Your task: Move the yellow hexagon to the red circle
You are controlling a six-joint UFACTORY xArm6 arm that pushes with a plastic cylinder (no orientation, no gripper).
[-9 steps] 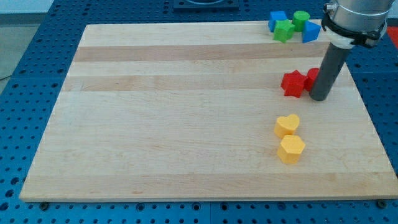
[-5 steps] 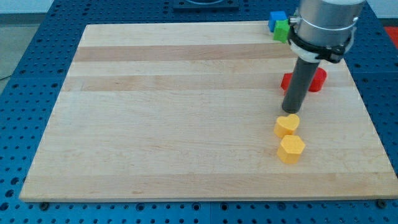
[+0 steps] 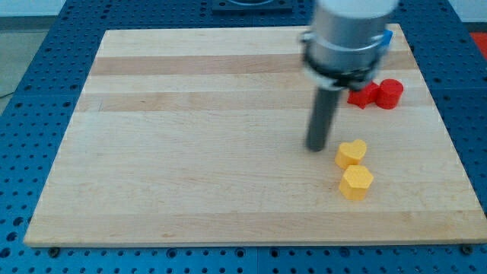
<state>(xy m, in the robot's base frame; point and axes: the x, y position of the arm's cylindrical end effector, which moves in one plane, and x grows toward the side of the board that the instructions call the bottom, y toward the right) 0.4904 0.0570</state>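
Note:
The yellow hexagon (image 3: 356,183) lies on the wooden board near the view's lower right. A yellow heart (image 3: 351,153) sits just above it, touching it. The red circle (image 3: 390,92) lies at the view's upper right, with a red star (image 3: 363,95) touching its left side, partly hidden by the arm. My tip (image 3: 316,147) rests on the board just left of the yellow heart, apart from it, and up-left of the hexagon.
A blue block (image 3: 386,36) peeks out at the view's top right behind the arm's body (image 3: 346,34), which hides the other blocks there. The wooden board (image 3: 190,137) lies on a blue perforated table (image 3: 30,91).
My tip has moved leftward and downward, from right of the red blocks, past the top of the yellow heart, to its left side. The red blocks have shifted slightly; the yellow blocks have not visibly moved.

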